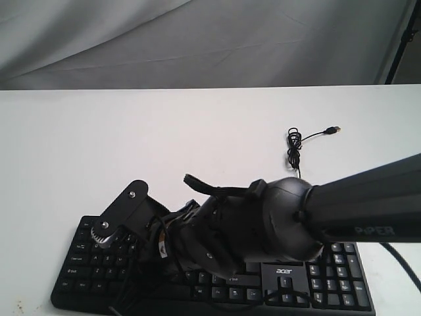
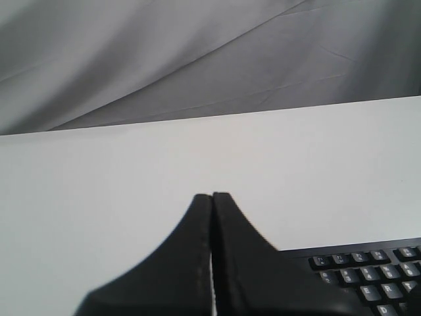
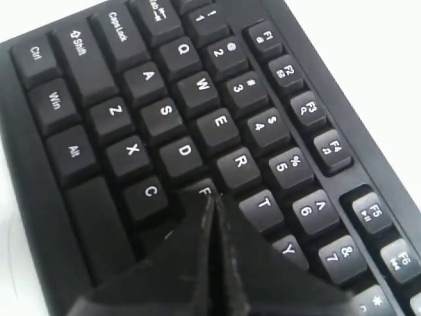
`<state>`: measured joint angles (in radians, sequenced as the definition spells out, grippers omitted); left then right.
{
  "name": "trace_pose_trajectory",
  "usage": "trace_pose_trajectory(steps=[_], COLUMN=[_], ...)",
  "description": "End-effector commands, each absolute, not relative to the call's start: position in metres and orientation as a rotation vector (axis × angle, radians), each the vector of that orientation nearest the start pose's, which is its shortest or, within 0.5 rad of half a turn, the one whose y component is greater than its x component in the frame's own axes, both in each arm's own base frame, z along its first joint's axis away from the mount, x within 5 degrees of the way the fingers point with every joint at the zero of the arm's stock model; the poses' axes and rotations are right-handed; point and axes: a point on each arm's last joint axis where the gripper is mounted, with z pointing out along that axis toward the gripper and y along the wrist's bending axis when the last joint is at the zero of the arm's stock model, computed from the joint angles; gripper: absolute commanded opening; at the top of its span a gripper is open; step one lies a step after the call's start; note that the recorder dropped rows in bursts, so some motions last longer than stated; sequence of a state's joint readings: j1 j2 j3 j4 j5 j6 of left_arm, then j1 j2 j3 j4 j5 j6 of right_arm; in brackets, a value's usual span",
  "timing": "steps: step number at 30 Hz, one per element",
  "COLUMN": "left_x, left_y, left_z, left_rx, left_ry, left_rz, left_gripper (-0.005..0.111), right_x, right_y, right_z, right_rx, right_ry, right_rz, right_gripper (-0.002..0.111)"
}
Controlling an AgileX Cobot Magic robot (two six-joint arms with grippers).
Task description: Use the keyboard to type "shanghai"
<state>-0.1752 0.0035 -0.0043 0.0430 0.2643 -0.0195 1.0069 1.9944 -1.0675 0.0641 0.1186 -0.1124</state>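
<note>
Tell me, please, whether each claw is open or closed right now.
Left claw: closed, holding nothing.
Right claw: closed, holding nothing, at the flat black keyboard.

Bright, even light nearly washes out the white surface (image 1: 131,145) in the exterior view, and shadows there are faint and soft. The black arm (image 1: 368,204) near that camera looks dark and slightly blurred. The left end effector (image 2: 212,196) and right end effector (image 3: 210,199) are out-of-focus silhouettes, while the keyboard (image 3: 197,99) legends in the right wrist view read sharply mid-frame, softening toward the edges
</note>
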Motion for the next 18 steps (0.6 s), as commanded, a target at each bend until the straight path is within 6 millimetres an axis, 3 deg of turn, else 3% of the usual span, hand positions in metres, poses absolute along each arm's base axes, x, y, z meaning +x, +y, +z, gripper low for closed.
trace_pose_trajectory(steps=[1,14,18], left_x=[0.054,0.054,0.054], left_y=[-0.009,-0.009,-0.009], left_z=[0.19,0.19,0.19], left_rx=[0.165,0.165,0.165], left_ry=[1.738,1.738,1.738], left_rz=[-0.107,-0.107,-0.107], left_gripper=[0.0,0.0,0.0], right_x=[0.21,0.205,0.201], right_y=[0.327,0.317,0.306], right_z=[0.119,0.146,0.142], right_rx=[-1.312,-1.329,-1.366], right_ry=[2.211,2.147,2.146], right_rz=[0.371,0.37,0.338], right_gripper=[0.0,0.0,0.0])
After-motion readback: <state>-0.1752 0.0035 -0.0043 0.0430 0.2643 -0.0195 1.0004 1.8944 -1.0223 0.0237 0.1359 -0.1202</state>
